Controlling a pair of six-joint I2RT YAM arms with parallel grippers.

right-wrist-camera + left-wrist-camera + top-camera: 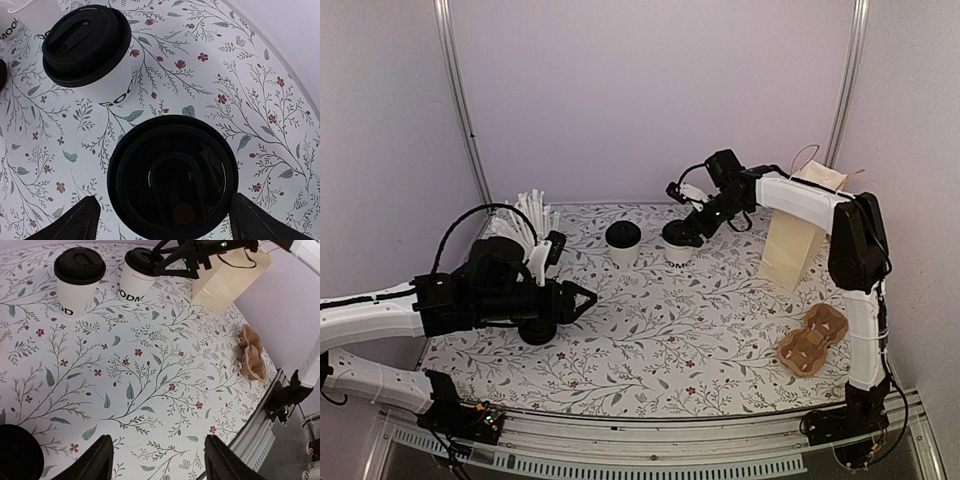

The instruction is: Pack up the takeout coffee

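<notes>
Left gripper [159, 440]: jaws apart, with only the floral tablecloth [150, 380] between them. It hangs well above the near left of the table and points across it.
Black lid [17, 455]: just outside one of the left fingers, in the lower corner of the left wrist view. What it sits on is hidden there.
Cardboard carrier [812, 340]: lies flat near the right arm's base, well apart from both pairs of jaws and off to one side of where the left jaws point.
Right gripper [164, 199]: jaws wide apart, one finger on each side of the lid of the takeout coffee [172, 175]. It is not clamped on it, and a sliver of tablecloth shows between one finger and the rim. I cannot tell whether the other fingertip grazes the rim.
Takeout coffee: upright on the tablecloth, directly under and between the right jaws, with its black lid on. The left wrist view shows its white wall with dark lettering, far ahead of the left jaws.
Second lidded cup [87, 45]: upright, outside and beyond the right jaws. It is near the takeout coffee but apart from it, with tablecloth between them.
Paper bag [788, 245]: stands upright behind the right jaws, beneath the right forearm.
White sticks [532, 212]: fan upward at the far left, behind the left jaws.
</notes>
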